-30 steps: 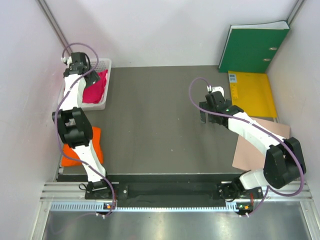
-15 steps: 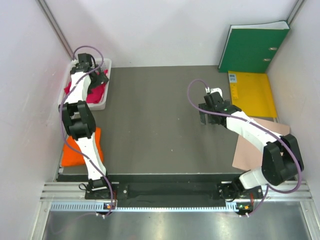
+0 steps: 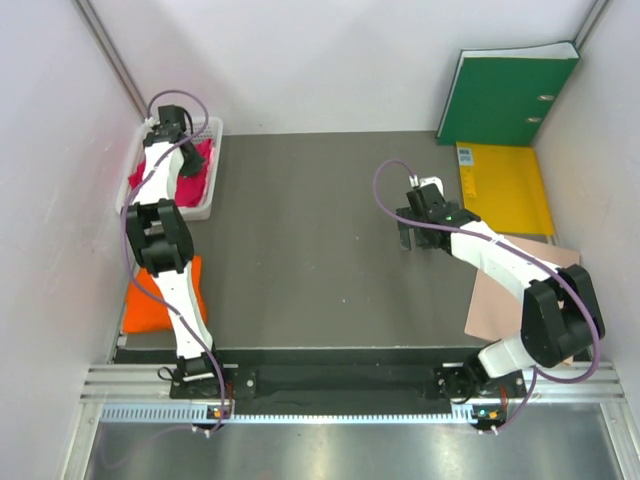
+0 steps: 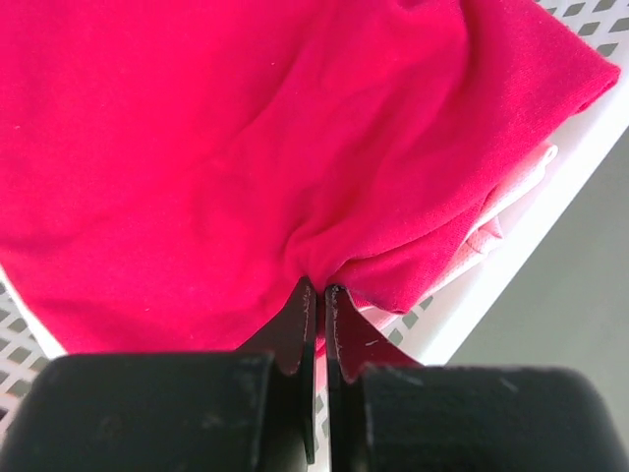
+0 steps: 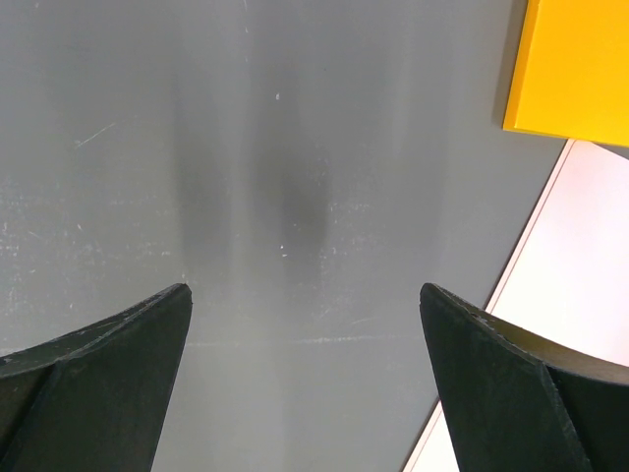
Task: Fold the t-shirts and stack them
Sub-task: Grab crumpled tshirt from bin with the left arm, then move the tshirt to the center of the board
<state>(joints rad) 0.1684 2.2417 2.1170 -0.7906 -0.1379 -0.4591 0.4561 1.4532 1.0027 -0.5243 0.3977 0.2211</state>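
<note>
Seen from above, the left claw (image 3: 178, 148) dips into the white basket (image 3: 207, 207) at the far left corner of the table (image 3: 300, 230). The magenta t-shirt (image 3: 198, 165) lies directly under and just right of it, but this view does not show how the jaws stand. The orange t-shirt (image 3: 148, 312), folded square, lies well back from that claw, near the arm's base and partly under the arm. The right claw (image 3: 417, 240) hangs over bare table with its jaws spread. The yellow folder (image 3: 505, 190) is near on its right, and the tan sheet (image 3: 500, 300) lies behind it to the right. The left wrist camera shows the left claw (image 4: 320, 293) with its jaws pressed together, pinching a gathered fold of the magenta t-shirt (image 4: 246, 147), which spreads out ahead of the tips. A whitish-pink garment (image 4: 491, 224) peeks from beneath the shirt, ahead and right of the tips, against the basket (image 4: 511, 261) rim. In the right wrist view the right claw (image 5: 305, 291) stands wide apart, with only grey table (image 5: 295, 147) between its fingers. The yellow folder (image 5: 580, 69) is ahead to the right and the sheet (image 5: 580, 256) is close on the right.
</note>
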